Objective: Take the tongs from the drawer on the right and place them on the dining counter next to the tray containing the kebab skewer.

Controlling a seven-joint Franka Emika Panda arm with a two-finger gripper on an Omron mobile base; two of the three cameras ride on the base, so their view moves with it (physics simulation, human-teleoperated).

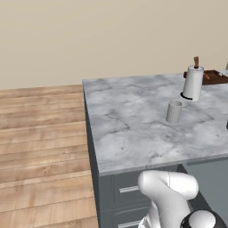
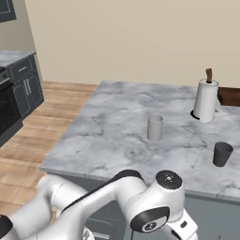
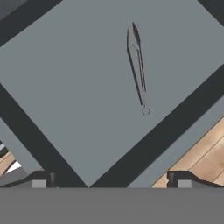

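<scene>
In the hand view the drawer (image 3: 74, 87) stands pulled out, its flat grey floor below me. The slim grey tongs (image 3: 138, 65) lie flat on that floor, arms together, ring end toward the drawer's front. My gripper (image 3: 111, 180) hovers above the drawer's front edge, open, its fingertips (image 3: 43, 180) wide apart with nothing between them and well clear of the tongs. The marble-topped dining counter (image 1: 133, 129) spreads across both base views. At its far right corner sits the dark brown tray (image 1: 214, 77), cut off at the frame edge (image 2: 230, 96). What lies in it I cannot make out.
A white paper-towel roll (image 1: 193, 83) stands just in front of the tray. A grey cup (image 1: 174, 111) stands mid-counter and a darker cup (image 2: 222, 154) near the counter's front right. Wooden floor (image 1: 40, 151) lies to the left, dark wall cabinets (image 2: 18, 89) at far left.
</scene>
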